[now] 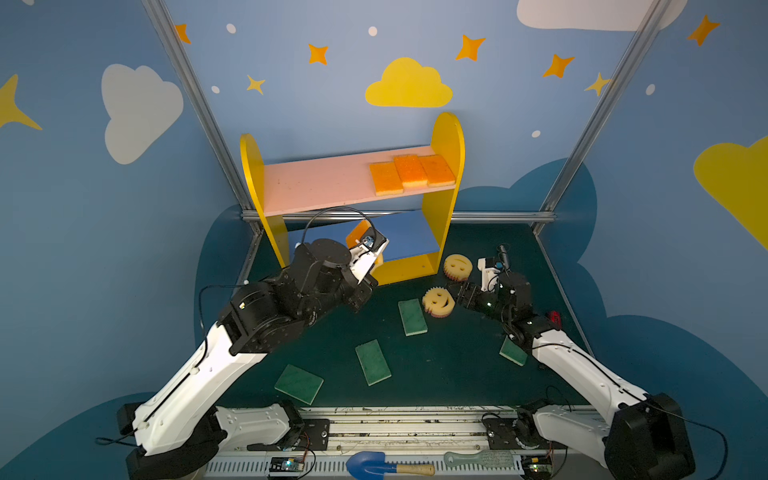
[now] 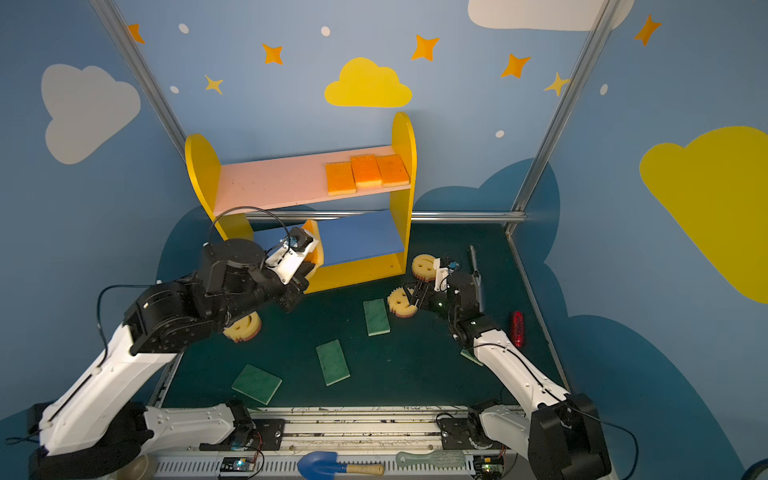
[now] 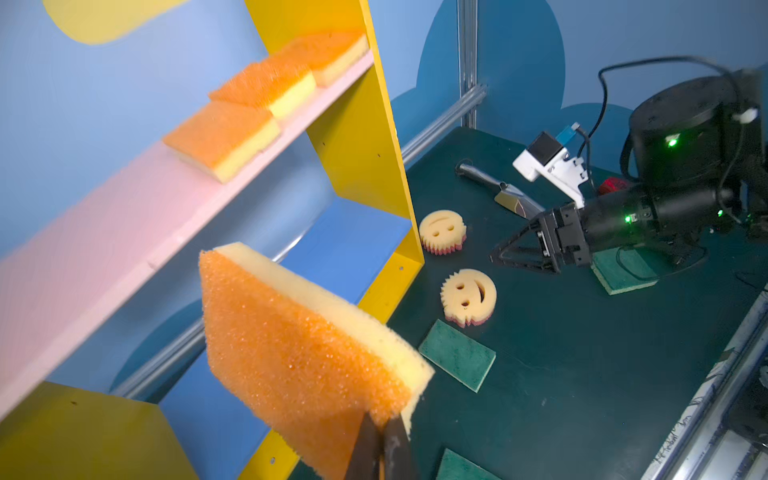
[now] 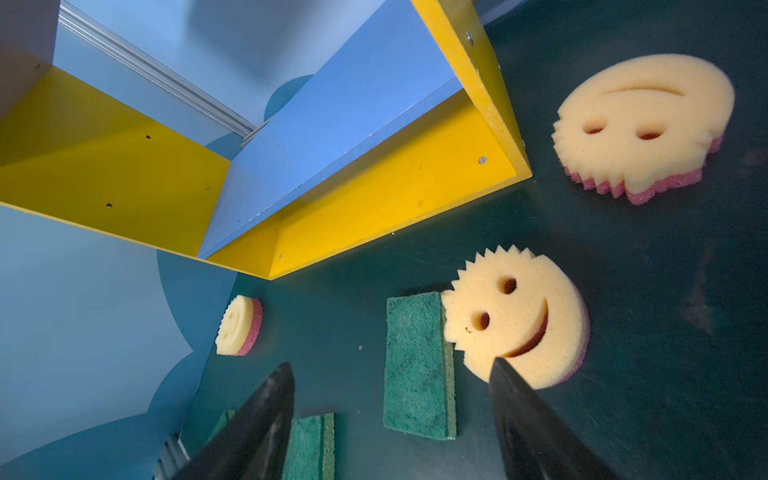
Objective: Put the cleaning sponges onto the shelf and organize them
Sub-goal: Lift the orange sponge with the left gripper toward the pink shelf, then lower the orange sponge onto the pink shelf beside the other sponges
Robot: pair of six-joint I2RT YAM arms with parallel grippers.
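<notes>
Three orange sponges (image 2: 365, 172) are lying on the shelf (image 2: 404, 137), on its pink board (image 2: 270, 187); the left jaws are holding a fourth orange sponge (image 2: 320, 249) upright before the blue board (image 2: 361, 237).

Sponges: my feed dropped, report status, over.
Left gripper shut on orange sponge, in front of the shelf. Right gripper open beside a smiley sponge. Three orange sponges on pink board. Nothing seen blocking.

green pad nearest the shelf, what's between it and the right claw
a smiley sponge sits between the green pad and the right claw, in both top views
</notes>
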